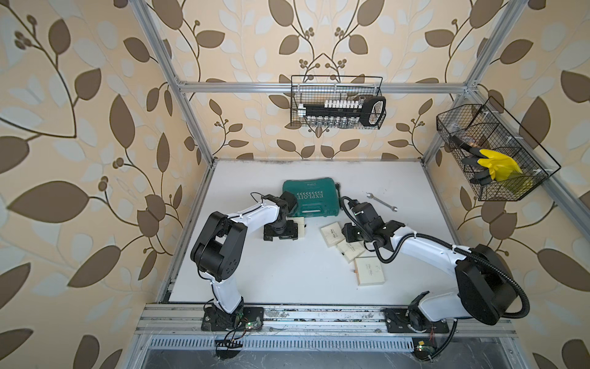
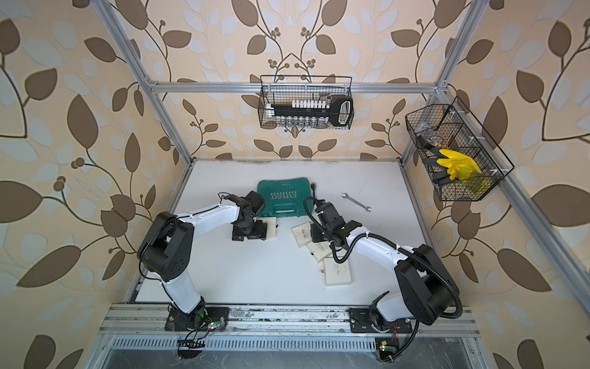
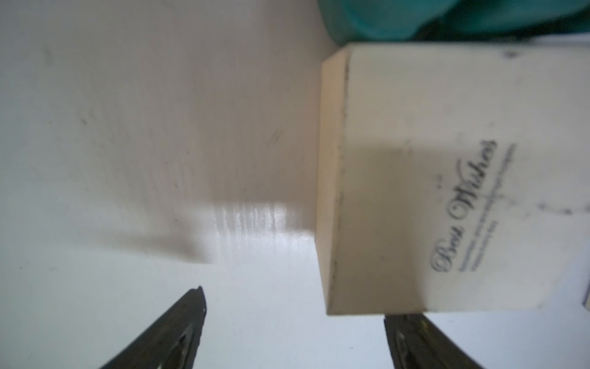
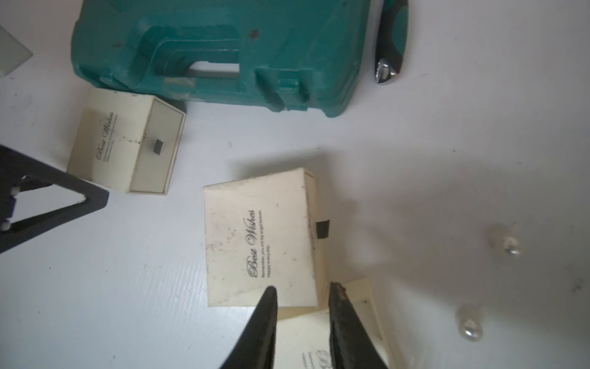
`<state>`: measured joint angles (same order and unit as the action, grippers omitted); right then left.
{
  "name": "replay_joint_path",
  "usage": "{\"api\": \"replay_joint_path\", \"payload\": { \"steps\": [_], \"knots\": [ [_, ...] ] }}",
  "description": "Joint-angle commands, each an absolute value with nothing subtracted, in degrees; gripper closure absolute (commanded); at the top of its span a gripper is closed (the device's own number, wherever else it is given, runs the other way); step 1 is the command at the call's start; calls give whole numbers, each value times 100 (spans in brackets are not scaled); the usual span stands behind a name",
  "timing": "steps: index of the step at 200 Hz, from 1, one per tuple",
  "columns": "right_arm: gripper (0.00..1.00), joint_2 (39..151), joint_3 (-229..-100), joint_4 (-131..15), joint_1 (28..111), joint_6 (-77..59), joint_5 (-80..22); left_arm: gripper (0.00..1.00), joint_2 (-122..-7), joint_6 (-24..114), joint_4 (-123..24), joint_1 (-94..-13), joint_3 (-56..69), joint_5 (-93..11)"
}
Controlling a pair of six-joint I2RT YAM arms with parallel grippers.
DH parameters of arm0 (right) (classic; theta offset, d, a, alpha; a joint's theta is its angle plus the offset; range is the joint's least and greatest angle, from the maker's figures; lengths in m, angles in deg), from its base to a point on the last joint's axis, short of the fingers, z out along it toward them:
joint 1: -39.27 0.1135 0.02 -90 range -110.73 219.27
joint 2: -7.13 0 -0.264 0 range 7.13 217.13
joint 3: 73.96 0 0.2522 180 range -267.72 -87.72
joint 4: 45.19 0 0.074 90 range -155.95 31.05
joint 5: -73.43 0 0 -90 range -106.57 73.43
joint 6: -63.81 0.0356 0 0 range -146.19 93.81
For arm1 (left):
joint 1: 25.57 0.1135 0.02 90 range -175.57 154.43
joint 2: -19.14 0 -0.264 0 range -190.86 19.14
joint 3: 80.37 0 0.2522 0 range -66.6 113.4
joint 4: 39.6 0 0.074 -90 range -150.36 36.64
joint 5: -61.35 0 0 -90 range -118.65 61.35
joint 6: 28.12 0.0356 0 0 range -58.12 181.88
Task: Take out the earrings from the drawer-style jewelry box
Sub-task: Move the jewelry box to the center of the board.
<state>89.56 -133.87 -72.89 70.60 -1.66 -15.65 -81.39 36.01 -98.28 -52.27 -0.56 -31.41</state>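
Only the right wrist view resolves two earrings [image 4: 510, 247]; left gripper [image 3: 293, 303] gapes empty, right gripper [image 4: 302, 286] narrowly parted above a jewelry box [image 4: 260, 238].

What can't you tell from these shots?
- Earrings: two show in the right wrist view; too small in both top views.
- Left box: blurred and cut off by the edge in the left wrist view.
- Box under the right gripper: covered by its fingers, cut by the edge, right wrist view.

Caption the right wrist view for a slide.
Right gripper above cream cardboard drawer box; two silvery earrings lie on white table.
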Motion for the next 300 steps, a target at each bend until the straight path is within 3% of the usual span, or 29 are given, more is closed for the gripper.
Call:
{"api": "replay_joint_path", "payload": {
  "steps": [1, 37, 88, 136, 204, 300],
  "knots": [
    [70, 9070, -13692, -7481, 6882, -216, -1791, 10, -7453, 3680, -9725, -5389, -72, -3701],
    [69, 9404, -13912, -7428, 6700, -282, -2210, 9, -6682, 3530, -8538, -5402, -671, -5563],
    [68, 9948, -14093, -7282, 6590, -255, -3001, 5, -7305, 3540, -8452, -5422, -310, -6072],
    [67, 10194, -13966, -7073, 6732, -177, -3589, 5, -7844, 3562, -8385, -5422, -84, -6280],
    [68, 10347, -13867, -7083, 7814, -201, -3786, 7, -8136, 3828, -8877, -5423, -62, -6285],
    [69, 9967, -13773, -7144, 7648, -206, -3525, 9, -8327, 4027, -9255, -5562, 10, -6117]
  ]
}}
